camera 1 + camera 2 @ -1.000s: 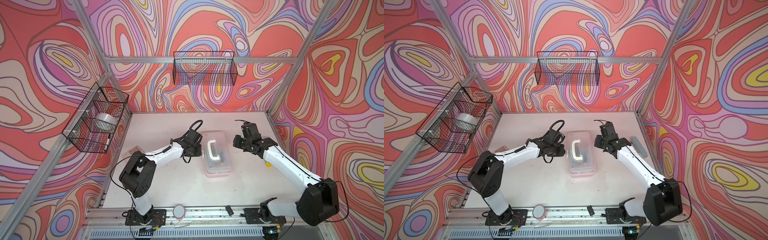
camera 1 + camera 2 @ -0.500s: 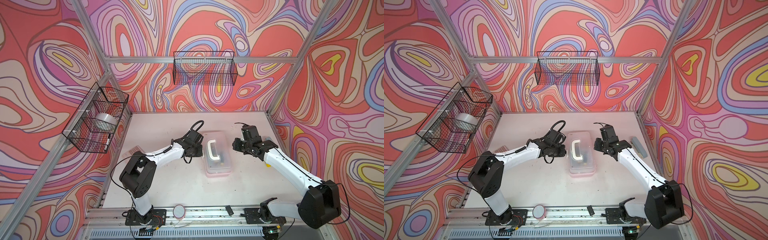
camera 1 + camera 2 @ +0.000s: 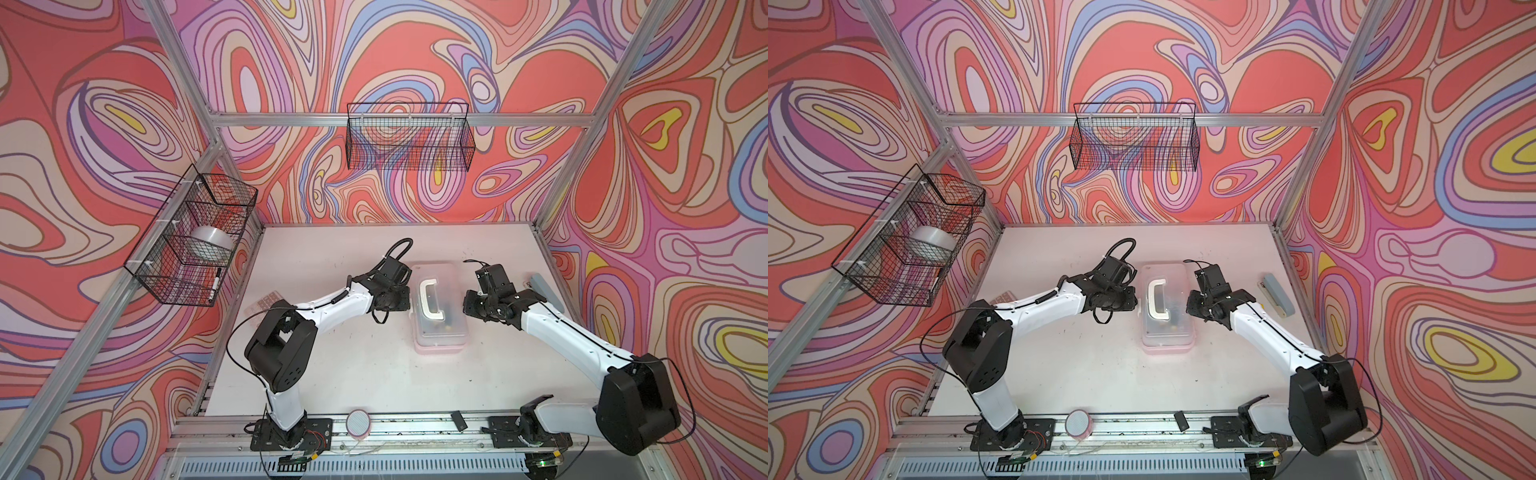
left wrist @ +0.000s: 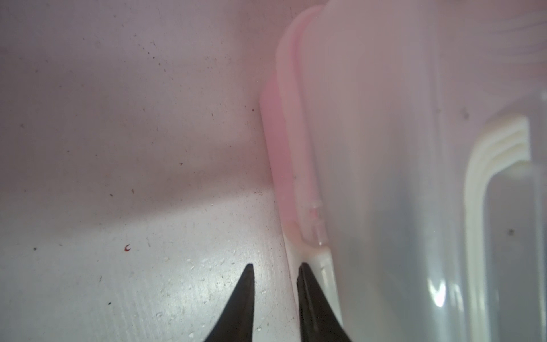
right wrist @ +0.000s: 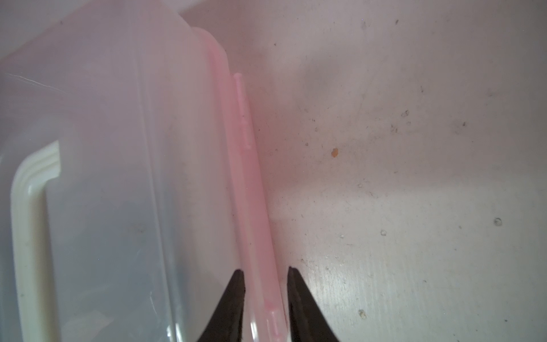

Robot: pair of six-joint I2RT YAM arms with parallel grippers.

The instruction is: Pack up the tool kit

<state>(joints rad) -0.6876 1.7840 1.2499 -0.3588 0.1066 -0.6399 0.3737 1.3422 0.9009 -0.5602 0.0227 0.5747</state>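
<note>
The tool kit [image 3: 436, 272] [image 3: 1165, 274] lies mid-table, a pale pink case with its translucent lid down and white handle [image 3: 430, 301] on top. My left gripper [image 3: 409, 307] [image 3: 1136, 305] [image 4: 276, 265] is at the case's left long side. Its jaws stand a narrow gap apart, with one fingertip [image 4: 305, 278] over a white latch and table showing through the gap. My right gripper [image 3: 467, 305] [image 3: 1188, 307] [image 5: 264, 269] is at the right long side, with its jaws closed narrowly astride the pink rim [image 5: 251, 207]. The tools inside show only as dim shapes.
A grey-blue bar [image 3: 546, 291] lies by the right wall. A pinkish calculator [image 3: 266, 303] lies behind the left arm. Wire baskets hang on the left wall [image 3: 195, 237] and the back wall [image 3: 409, 141]. A round pink disc [image 3: 358, 423] and a small black piece [image 3: 457, 419] sit on the front rail.
The right gripper has edged slightly toward the case. The left arm and the case have hardly moved.
</note>
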